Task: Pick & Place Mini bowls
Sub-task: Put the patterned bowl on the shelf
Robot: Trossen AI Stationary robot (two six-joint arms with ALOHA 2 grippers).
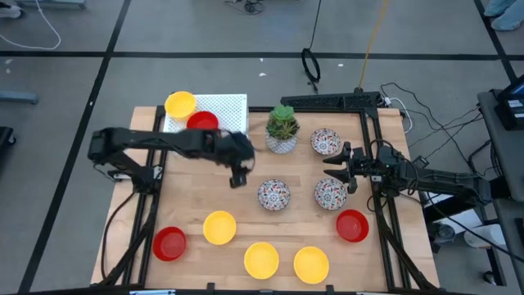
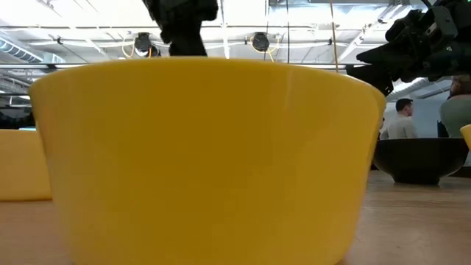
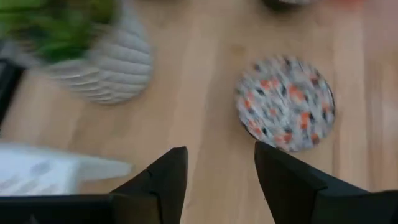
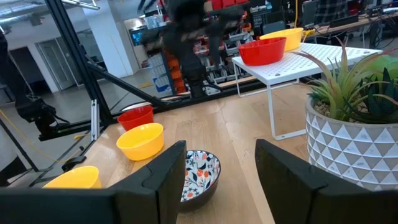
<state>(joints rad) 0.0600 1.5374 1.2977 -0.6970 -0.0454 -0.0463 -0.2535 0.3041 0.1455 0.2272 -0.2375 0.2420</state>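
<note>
Wooden table [image 1: 291, 225] | white rack [image 1: 229, 108] holds two bowls | left hand [image 1: 238, 176] released, empty | right hand [image 1: 337, 168] released

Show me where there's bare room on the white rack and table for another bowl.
The white rack is bare beside the red bowl and yellow bowl. Table wood lies open left of the floral bowl, under the left pincer. The front row is crowded.

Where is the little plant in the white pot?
In the high view the potted plant stands at the far middle of the table, just right of the white rack and left of a flowery bowl.
</note>
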